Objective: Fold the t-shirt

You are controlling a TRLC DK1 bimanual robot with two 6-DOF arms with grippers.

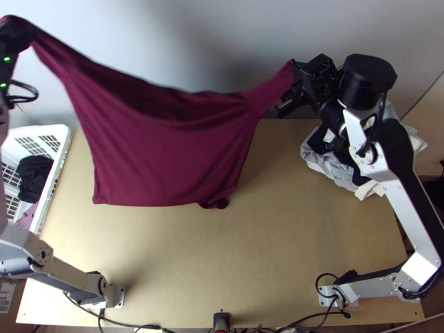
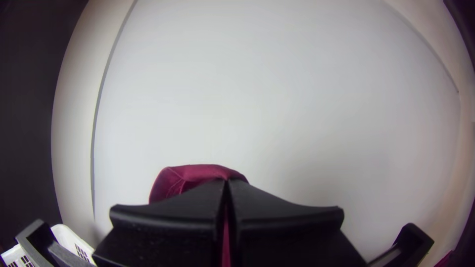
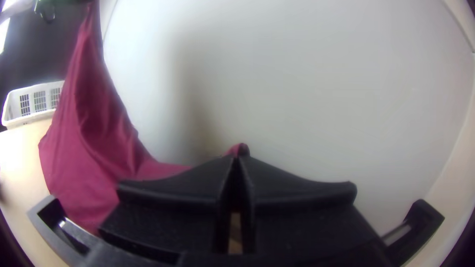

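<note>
In the top view the maroon t-shirt (image 1: 166,150) hangs stretched between both grippers, its lower edge over the table and one lower corner bunched. My left gripper (image 1: 19,33), at the upper left, is shut on one sleeve end. At the upper right, my right gripper (image 1: 294,77) is shut on the other sleeve end. The left wrist view has maroon cloth (image 2: 198,173) pinched at the tips of the left gripper (image 2: 226,185). In the right wrist view a bit of the t-shirt (image 3: 94,148) pokes out at the tips of the right gripper (image 3: 238,155).
A white basket (image 1: 64,141) with dark and pinkish cloth stands at the table's left. A pile of grey, white and black cloth (image 1: 333,161) lies at the right, under the right arm. Cables (image 1: 155,327) run along the near edge of the wooden table (image 1: 222,266).
</note>
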